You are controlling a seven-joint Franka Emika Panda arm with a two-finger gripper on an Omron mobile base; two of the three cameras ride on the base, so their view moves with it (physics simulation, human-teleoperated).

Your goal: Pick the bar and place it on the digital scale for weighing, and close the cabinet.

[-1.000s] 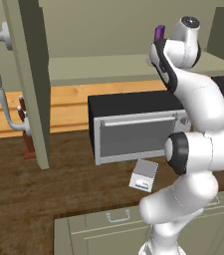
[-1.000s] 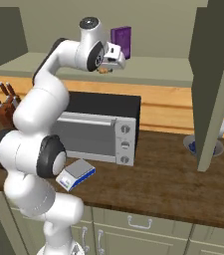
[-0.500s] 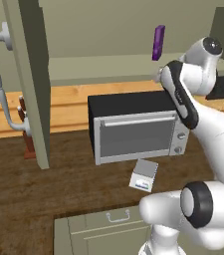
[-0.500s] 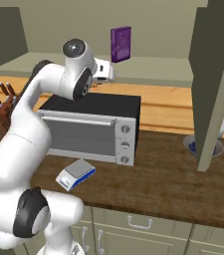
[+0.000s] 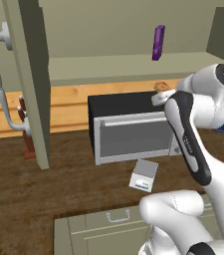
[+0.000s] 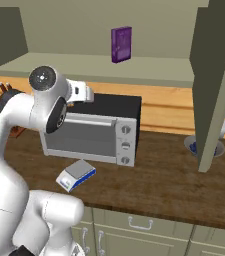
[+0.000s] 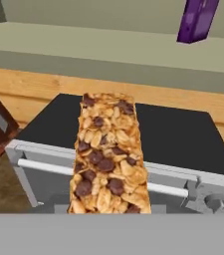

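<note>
The bar, tan and speckled with dark bits, runs up the middle of the hand view, held lengthwise in my gripper, which is shut on it above the black top of the toaster oven. A tan end of the bar pokes out past the hand. From the right base view the gripper hangs over the oven's left half. The digital scale lies on the wooden counter in front of the oven. The cabinet stands open, one door at left and the other door at right.
A purple box stands upright on the cabinet shelf. The toaster oven sits under it. A knife block is at left, a blue-and-white dish at right. Drawers run below the counter.
The arm has come down and back from the cabinet shelf beside the purple box, carrying the bar to just above the toaster oven. The gripper stayed shut.
</note>
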